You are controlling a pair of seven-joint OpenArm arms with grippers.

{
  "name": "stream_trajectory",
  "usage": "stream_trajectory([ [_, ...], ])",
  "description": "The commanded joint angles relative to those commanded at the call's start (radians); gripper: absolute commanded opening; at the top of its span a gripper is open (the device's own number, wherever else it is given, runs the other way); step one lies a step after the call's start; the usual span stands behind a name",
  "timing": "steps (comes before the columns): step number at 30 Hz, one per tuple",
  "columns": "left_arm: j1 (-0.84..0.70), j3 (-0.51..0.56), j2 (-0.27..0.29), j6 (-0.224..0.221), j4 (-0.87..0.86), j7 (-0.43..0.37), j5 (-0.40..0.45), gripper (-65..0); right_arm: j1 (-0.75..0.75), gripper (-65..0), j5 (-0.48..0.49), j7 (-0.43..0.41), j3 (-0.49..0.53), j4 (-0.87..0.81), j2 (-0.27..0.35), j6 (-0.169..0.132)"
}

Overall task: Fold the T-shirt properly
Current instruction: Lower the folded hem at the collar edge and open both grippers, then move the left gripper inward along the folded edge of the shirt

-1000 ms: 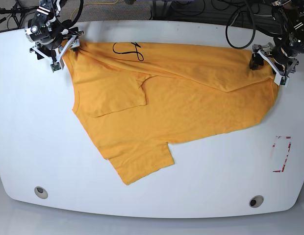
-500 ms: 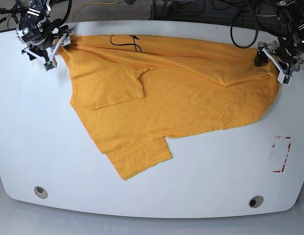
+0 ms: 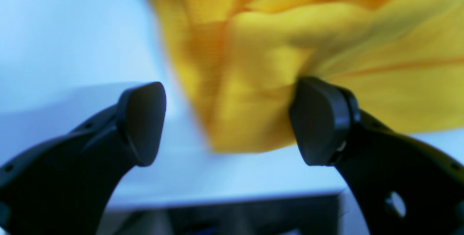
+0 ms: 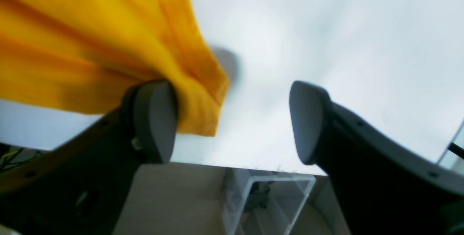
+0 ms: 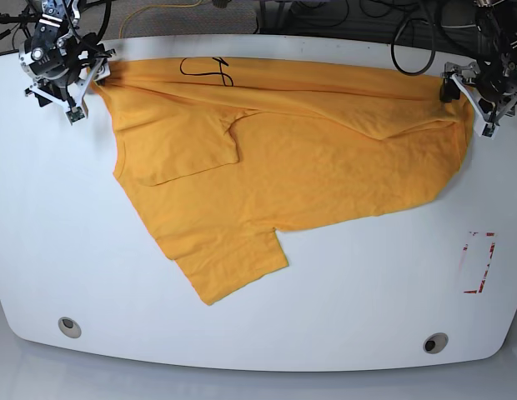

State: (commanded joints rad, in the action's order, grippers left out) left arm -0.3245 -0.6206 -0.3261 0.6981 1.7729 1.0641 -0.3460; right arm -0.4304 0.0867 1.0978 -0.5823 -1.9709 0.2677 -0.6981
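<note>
Orange-yellow cloth T-shirt (image 5: 300, 167) lies partly folded on the white desk (image 5: 342, 300); I see 2 black grippers, left (image 3: 228, 122) and right (image 4: 233, 122), at its far corners, jaws apart.

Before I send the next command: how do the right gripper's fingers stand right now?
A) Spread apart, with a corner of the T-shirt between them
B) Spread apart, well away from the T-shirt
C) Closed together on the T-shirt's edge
A: the right gripper's fingers are apart, and a corner of the T-shirt lies between them, nearer one finger.
</note>
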Motion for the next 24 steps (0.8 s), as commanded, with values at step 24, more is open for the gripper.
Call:
stream_trajectory([
  [24,0.092,-0.091,0.109,0.000,0.181,0.123,-0.048,-12.6,0.032,-19.3,0.000,-0.002,0.000,-0.002,-0.044,0.000],
])
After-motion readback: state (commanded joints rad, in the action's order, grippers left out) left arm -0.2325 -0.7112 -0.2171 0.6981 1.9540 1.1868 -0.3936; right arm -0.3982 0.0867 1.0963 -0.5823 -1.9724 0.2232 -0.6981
